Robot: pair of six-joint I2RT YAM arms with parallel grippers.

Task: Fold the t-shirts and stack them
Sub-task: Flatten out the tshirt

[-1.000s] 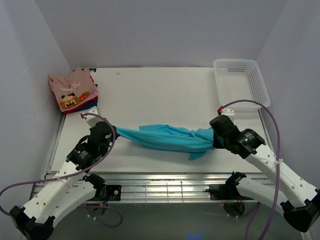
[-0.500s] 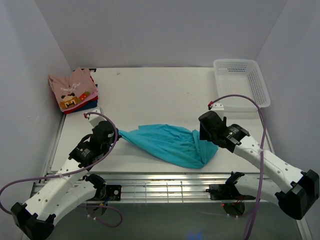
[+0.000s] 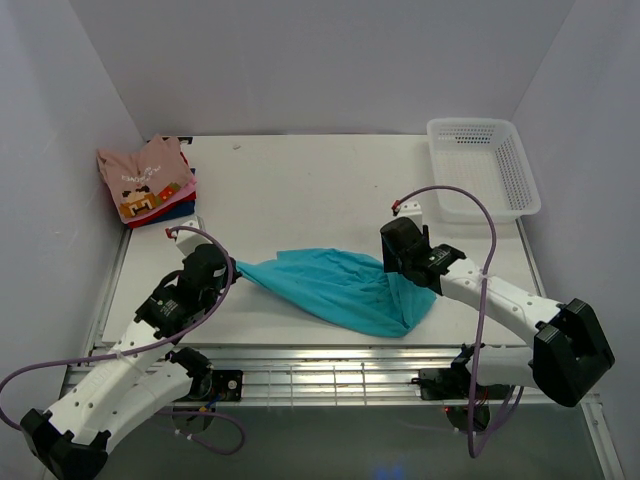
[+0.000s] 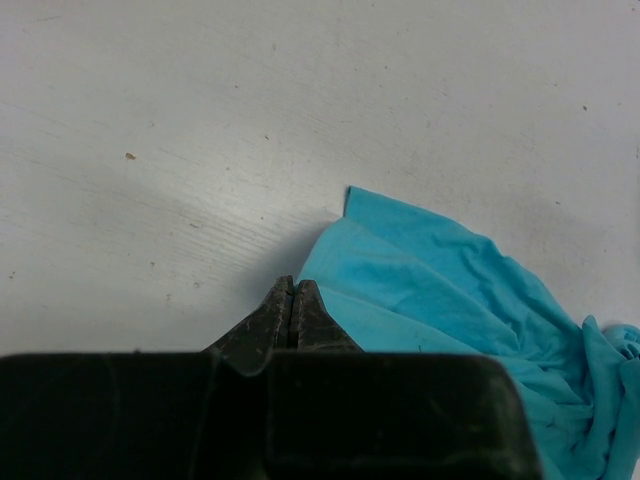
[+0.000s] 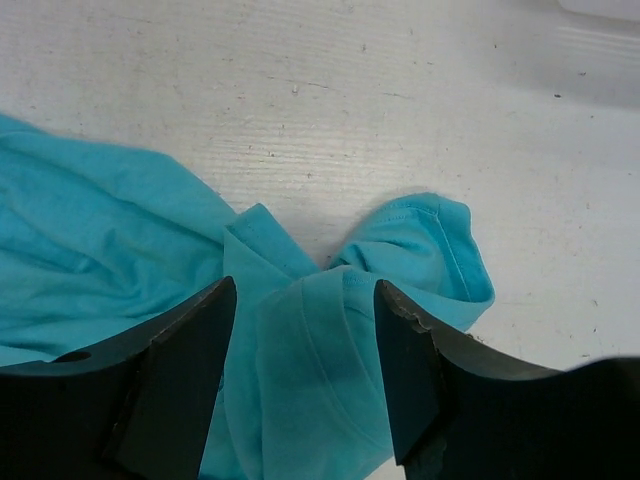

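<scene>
A teal t-shirt (image 3: 340,285) lies crumpled on the white table, drawn to a point at its left end. My left gripper (image 3: 228,268) is shut on that end; in the left wrist view the fingertips (image 4: 291,287) meet, with the teal t-shirt (image 4: 450,290) running off to the right. My right gripper (image 3: 397,262) stands open over the shirt's right end. In the right wrist view a bunched fold of the t-shirt (image 5: 330,350) lies loose between the wide fingers (image 5: 195,330). Folded t-shirts (image 3: 148,182) are stacked at the far left corner, a pink one with a block graphic on top.
A white mesh basket (image 3: 482,165) stands at the far right corner of the table. The table's front rail (image 3: 330,375) runs just below the shirt. Grey walls close in the left, right and back sides.
My right gripper has opened, let go of the shirt and moved left and back. The stretched shirt has dropped and spread on the table. My left gripper has barely moved.
</scene>
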